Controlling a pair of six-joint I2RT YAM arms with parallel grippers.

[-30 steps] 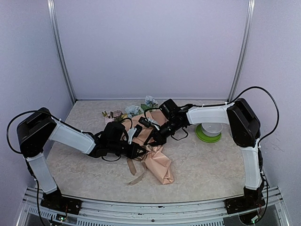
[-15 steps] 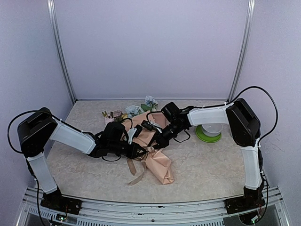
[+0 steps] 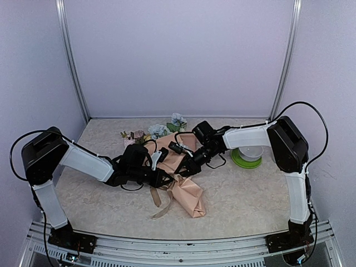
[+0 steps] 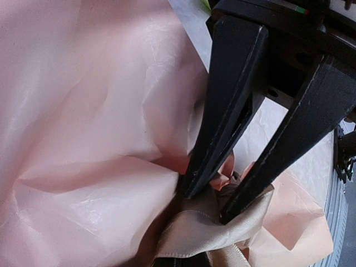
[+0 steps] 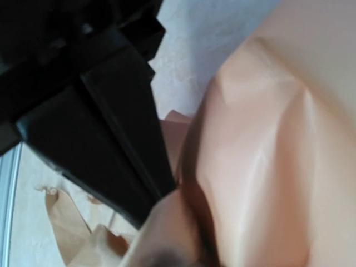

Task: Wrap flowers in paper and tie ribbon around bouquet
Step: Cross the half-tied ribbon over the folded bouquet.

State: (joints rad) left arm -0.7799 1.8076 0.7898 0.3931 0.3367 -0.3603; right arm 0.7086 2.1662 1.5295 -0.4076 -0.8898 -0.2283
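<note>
The bouquet [image 3: 188, 194] lay on its side in the middle of the desk [image 3: 250, 194]. Its flowers [image 3: 158, 131] pointed toward the far left and its narrow tail toward the near right. The ribbon [image 4: 214, 233] sat at the bouquet's waist, and its loose ends trailed over the desk toward the near edge. Whether it was knotted could not be told.

The left tool [image 4: 208, 201] reached in low from the left. In its wrist view the right tool's two black fingers [image 4: 222, 122] converged on a fold of ribbon, their tips apart. The creased paper [image 4: 83, 139] lay right beside that fold.

The right tool [image 3: 185, 167] came in from the right and angled down onto the paper at the bouquet's upper side, just beyond the left tool. Its wrist view was blurred. It showed the left tool's two dark fingers pressed together next to the peach sheet, with a bit of ribbon below. I could not tell whether the right tool held anything.

To the right, well apart from the bouquet, a green dish [image 3: 236, 161] stood on the desk with a white bowl [image 3: 249, 151] on it.
</note>
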